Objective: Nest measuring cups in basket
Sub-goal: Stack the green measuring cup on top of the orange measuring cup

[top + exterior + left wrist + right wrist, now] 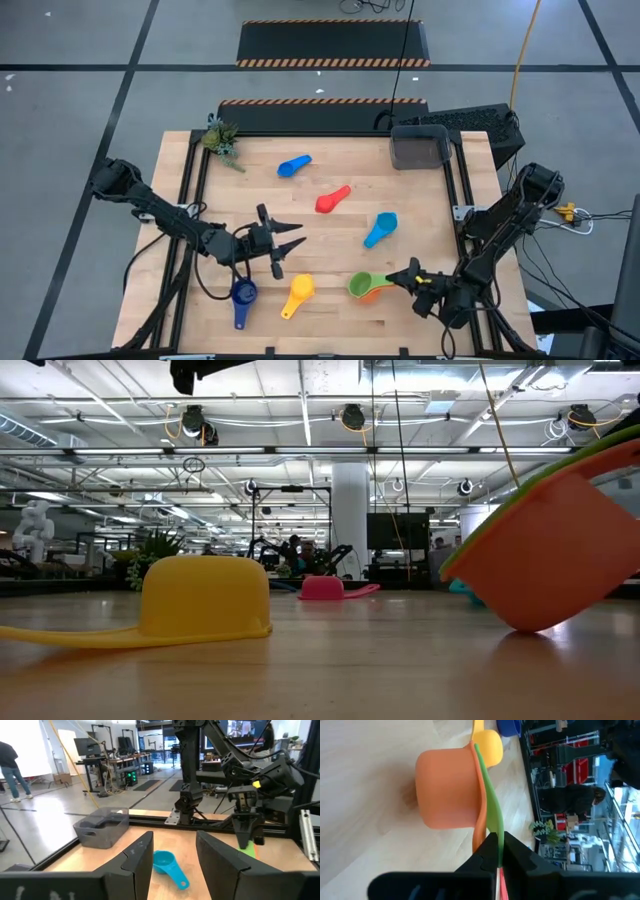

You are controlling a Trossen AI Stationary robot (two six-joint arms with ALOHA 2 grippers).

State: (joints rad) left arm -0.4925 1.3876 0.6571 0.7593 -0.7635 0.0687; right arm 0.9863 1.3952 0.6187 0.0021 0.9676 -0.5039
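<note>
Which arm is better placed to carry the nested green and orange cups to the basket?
The right arm, probably. Its gripper is already shut on the handles of the green cup nested in the orange cup, and the basket stands on its side. The left gripper hangs open, empty, over mid-table.

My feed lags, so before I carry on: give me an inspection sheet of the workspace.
Surface: wooden table, bare between items.
Job's things: basket at far right corner, no cups seen in it; blue cup, red cup, light blue cup, navy cup, yellow cup lie loose; green cup sits in orange cup.
Clutter: plant, keyboard.
Grippers: left gripper open, empty; right gripper shut on the nested pair's handles.
Cables: yellow cable beyond the table.
Surroundings: person far off.
</note>
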